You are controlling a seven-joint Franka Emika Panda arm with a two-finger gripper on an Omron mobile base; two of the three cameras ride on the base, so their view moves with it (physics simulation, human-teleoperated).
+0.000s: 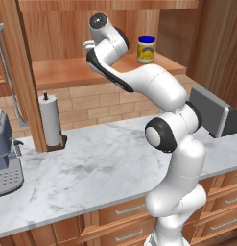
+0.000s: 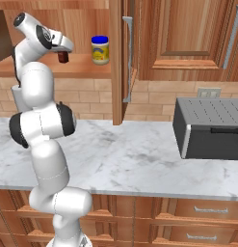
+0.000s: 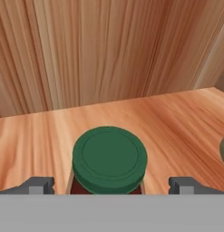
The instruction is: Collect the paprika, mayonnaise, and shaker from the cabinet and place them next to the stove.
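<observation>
The paprika [image 3: 109,161], a small red-brown jar with a dark lid, stands on the wooden shelf of the cabinet [image 1: 62,72]. My gripper [image 3: 112,186] is open, one fingertip on each side of the jar, not touching it. From the right base view the paprika [image 2: 63,57] sits just below the hand [image 2: 60,47]. The mayonnaise [image 1: 146,49], a yellowish jar with a blue lid, stands further right on the same shelf [image 2: 100,50]. The shaker and the stove are out of view.
The cabinet's open door [image 2: 121,62] with its silver bar handle juts out right of the arm. On the marble counter [image 1: 91,168] stand a paper-towel roll [image 1: 50,120], a coffee machine [image 1: 5,153] and a grey toaster oven [image 2: 212,128].
</observation>
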